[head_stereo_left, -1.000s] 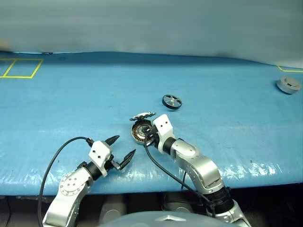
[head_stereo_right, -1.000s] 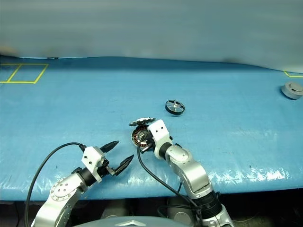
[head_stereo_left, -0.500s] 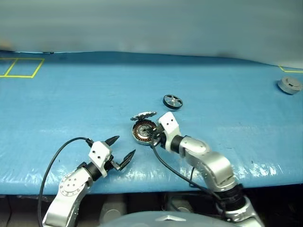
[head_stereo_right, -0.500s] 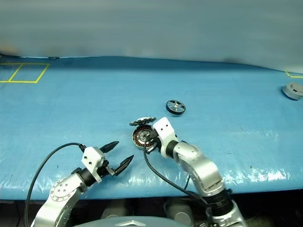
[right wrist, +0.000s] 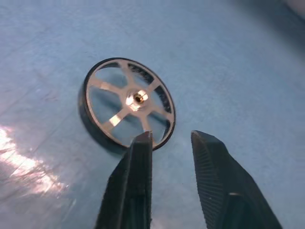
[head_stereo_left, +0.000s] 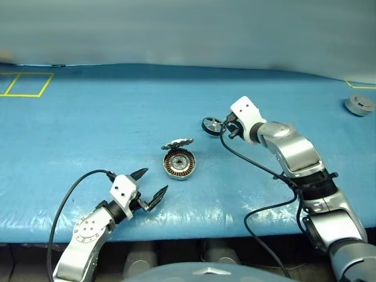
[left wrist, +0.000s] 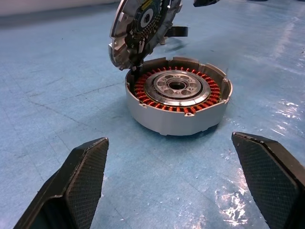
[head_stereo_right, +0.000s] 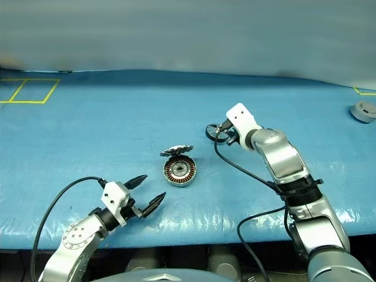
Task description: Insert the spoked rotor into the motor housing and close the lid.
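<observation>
Reaching fwd, R gripper [right wrist: 169, 143] slightly apart just above spoked rotor [right wrist: 127, 102]; L gripper [head_stereo_left: 154, 183] wide apart.

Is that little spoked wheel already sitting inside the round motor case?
No, the spoked rotor lies flat on the blue table.

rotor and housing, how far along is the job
Done: the lid stands open on its hinge, so the motor housing shows its copper windings. In hand: the right gripper, fingers parted, sits just short of the spoked rotor, which lies flat on the blue table, not gripped. The left gripper waits open before the housing. Left: grasp, insert, close lid.
</observation>
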Action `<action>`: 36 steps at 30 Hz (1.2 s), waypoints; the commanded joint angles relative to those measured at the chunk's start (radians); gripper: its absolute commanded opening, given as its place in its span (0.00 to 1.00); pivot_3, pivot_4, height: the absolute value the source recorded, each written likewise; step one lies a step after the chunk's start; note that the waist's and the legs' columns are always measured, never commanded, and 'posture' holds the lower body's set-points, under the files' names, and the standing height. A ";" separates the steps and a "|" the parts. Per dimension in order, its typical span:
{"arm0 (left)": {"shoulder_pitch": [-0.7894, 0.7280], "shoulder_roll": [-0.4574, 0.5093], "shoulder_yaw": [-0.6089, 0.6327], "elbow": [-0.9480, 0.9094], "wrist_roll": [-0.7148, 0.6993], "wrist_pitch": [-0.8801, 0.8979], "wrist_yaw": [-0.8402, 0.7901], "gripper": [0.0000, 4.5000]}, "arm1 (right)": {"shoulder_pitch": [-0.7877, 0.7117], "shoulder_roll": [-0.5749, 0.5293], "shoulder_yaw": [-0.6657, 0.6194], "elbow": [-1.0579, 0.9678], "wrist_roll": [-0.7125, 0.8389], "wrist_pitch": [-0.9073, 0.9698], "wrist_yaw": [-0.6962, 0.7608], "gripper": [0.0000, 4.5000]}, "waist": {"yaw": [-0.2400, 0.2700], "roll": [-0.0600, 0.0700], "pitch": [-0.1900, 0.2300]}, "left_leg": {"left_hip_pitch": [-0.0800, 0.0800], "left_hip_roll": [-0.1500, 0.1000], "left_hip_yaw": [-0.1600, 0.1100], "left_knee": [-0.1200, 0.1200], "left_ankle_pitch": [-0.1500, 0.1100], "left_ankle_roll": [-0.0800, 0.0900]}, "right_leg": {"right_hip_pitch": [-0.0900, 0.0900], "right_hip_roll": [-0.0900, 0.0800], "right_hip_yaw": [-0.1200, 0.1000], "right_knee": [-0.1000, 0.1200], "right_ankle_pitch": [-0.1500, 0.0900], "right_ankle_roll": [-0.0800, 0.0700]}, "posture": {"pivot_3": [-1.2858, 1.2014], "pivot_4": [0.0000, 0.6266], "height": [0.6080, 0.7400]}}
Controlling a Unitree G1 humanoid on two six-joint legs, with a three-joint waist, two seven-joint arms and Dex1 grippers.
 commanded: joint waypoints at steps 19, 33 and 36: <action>0.016 -0.014 0.008 -0.022 0.000 -0.033 0.011 1.00 | -0.092 0.203 -0.160 0.280 0.035 -0.024 -0.037 0.42 | 0.000 0.006 0.004 | 0.000 0.000 0.000 0.000 0.000 0.000 | 0.000 0.000 0.000 0.000 0.000 0.000 | 0.52 0.24 1.00; 0.011 -0.009 0.012 -0.018 -0.006 -0.033 0.002 1.00 | -0.029 0.202 -0.180 0.280 0.022 -0.025 -0.067 0.42 | 0.000 0.006 0.004 | 0.000 0.000 0.000 0.000 0.000 0.000 | 0.000 0.000 0.000 0.000 0.000 0.000 | 0.52 0.24 1.00; 0.008 -0.010 0.013 -0.015 -0.007 -0.033 0.001 1.00 | -0.022 0.205 -0.181 0.288 0.021 -0.034 -0.063 0.42 | 0.000 0.006 0.004 | 0.000 0.000 0.000 0.000 0.000 0.000 | 0.000 0.000 0.000 0.000 0.000 0.001 | 0.52 0.24 1.00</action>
